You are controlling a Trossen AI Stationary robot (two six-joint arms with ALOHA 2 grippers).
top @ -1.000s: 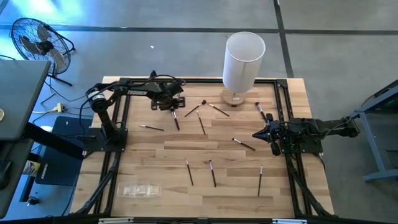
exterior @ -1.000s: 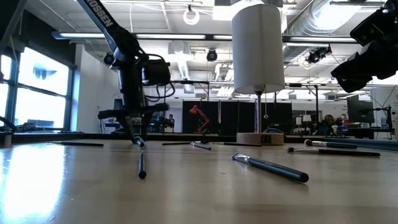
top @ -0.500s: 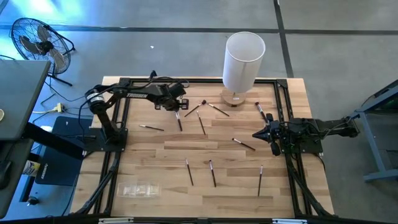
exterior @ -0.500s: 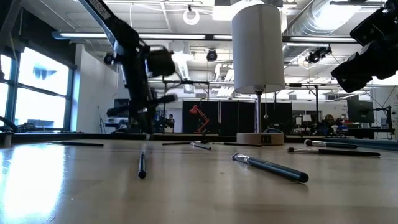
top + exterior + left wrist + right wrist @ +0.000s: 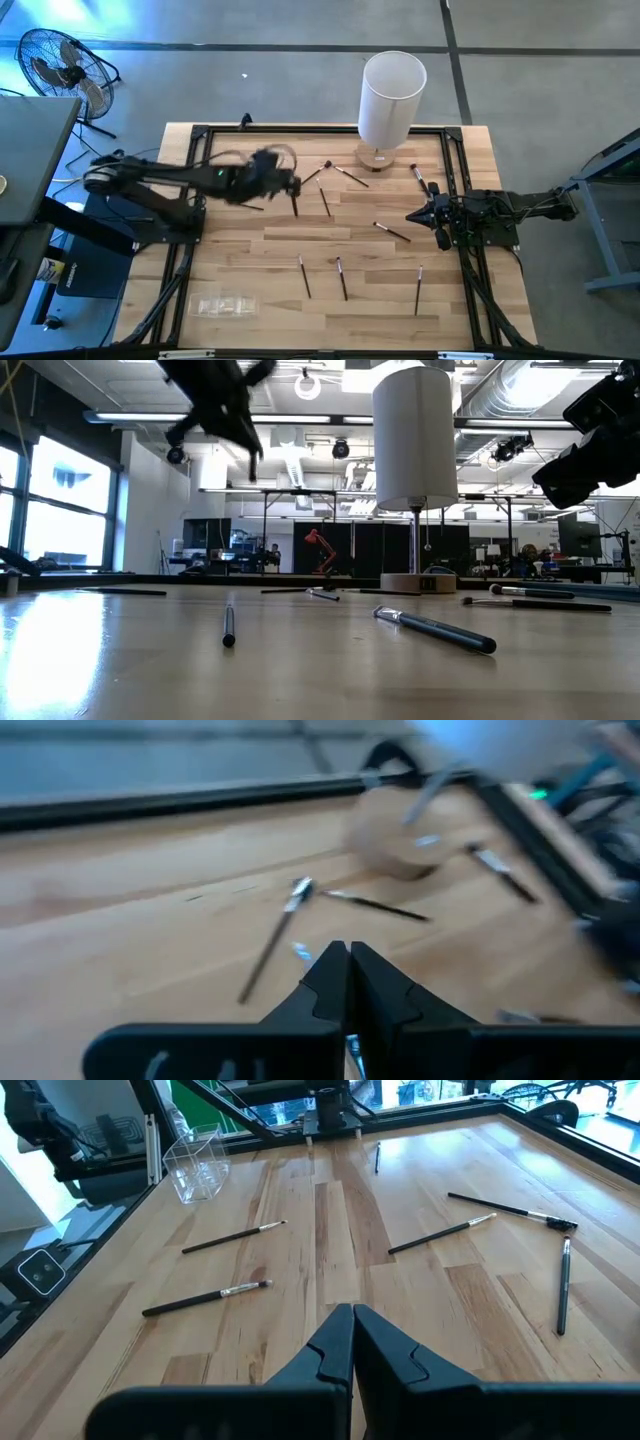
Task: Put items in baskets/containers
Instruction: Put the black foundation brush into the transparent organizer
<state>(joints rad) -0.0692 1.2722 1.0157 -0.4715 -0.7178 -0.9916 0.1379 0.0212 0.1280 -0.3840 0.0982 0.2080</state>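
Note:
My left gripper (image 5: 289, 185) is shut on a thin dark brush (image 5: 295, 204) and holds it in the air over the table's far middle. In the low view the left gripper (image 5: 228, 405) is high up and blurred, the brush slanting down from it. A metallic tip (image 5: 301, 953) peeks past the shut fingers in the left wrist view. Several more brushes lie scattered, such as one (image 5: 323, 198) just right of the held brush and one (image 5: 303, 275) nearer the front. The clear plastic tray (image 5: 222, 305) sits at the front left. My right gripper (image 5: 414, 215) rests shut at the right side, holding nothing.
A tall white cylinder lamp (image 5: 392, 92) on a round wooden base stands at the back middle. A black frame (image 5: 190, 200) runs along the table's edges. A fan (image 5: 58, 60) stands on the floor beyond the back left corner.
The left gripper shut on a brush at the back, then rose off the table and swung right and a little forward with it. The right arm stayed still.

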